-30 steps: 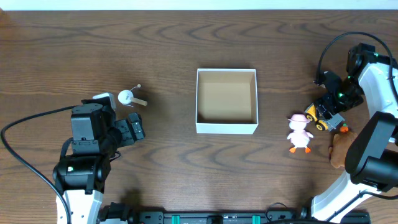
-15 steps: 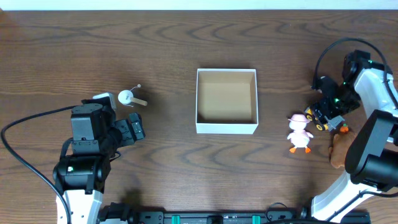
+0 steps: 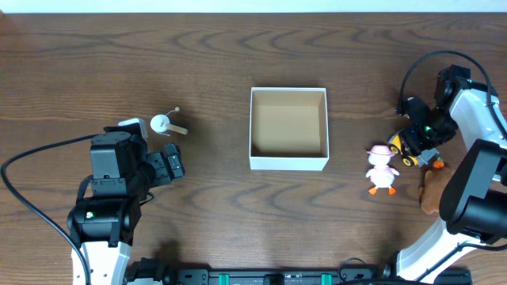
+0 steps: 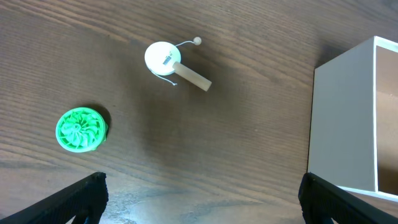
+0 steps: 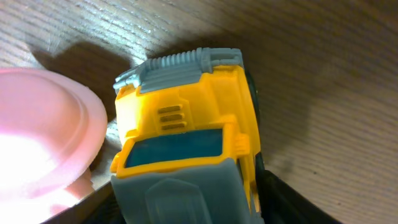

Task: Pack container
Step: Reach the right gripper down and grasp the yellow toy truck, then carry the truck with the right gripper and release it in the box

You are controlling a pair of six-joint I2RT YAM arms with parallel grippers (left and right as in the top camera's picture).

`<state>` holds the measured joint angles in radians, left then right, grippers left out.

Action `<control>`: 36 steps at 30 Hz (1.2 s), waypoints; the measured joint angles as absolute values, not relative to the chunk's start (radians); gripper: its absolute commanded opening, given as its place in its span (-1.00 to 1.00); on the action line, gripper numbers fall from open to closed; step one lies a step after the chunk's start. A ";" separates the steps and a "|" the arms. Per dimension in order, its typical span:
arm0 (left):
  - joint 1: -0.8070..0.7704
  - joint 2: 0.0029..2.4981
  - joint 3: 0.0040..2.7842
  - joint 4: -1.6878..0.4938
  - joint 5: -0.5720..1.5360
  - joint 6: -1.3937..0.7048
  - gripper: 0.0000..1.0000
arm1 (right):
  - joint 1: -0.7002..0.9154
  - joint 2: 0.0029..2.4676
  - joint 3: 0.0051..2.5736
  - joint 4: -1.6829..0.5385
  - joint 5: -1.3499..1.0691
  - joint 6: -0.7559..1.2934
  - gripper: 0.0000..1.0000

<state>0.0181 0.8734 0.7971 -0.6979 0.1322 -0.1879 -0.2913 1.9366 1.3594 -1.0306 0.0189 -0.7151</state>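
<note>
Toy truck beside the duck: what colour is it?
The toy truck is yellow with grey parts and a bluish window, clearest in the right wrist view.

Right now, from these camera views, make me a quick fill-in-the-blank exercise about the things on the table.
1. ____ of the toys is inside the container.
2. The toy truck has a ____ cab.
3. The duck wears a ____ hat.
4. The ribbed disc in the left wrist view is ____.
Missing words: none; yellow; pink; green.
</note>
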 measured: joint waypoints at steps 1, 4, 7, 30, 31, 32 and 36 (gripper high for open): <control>0.018 0.873 0.797 -0.698 0.132 -0.187 0.96 | -0.291 1.937 1.359 -1.031 0.019 -0.714 -0.02; 0.018 0.873 0.797 -0.698 0.132 -0.188 0.96 | -0.291 1.936 1.360 -1.032 0.019 -0.711 -0.04; 0.018 0.873 0.797 -0.698 0.132 -0.188 0.96 | -0.291 1.936 1.360 -1.028 0.018 -0.698 -0.15; 0.018 0.873 0.797 -0.698 0.132 -0.188 0.96 | -0.011 1.799 1.685 -1.156 -0.025 -0.162 -0.97; 0.018 0.874 0.797 -0.698 0.132 -0.188 0.96 | 0.026 1.774 1.699 -1.145 -0.026 -0.127 -0.95; 0.018 0.875 0.797 -0.698 0.132 -0.188 0.96 | 0.071 1.745 1.708 -1.127 -0.026 -0.086 -0.96; 0.018 0.889 0.797 -0.698 0.132 -0.188 0.96 | 0.239 1.674 1.723 -1.063 -0.022 0.089 -0.95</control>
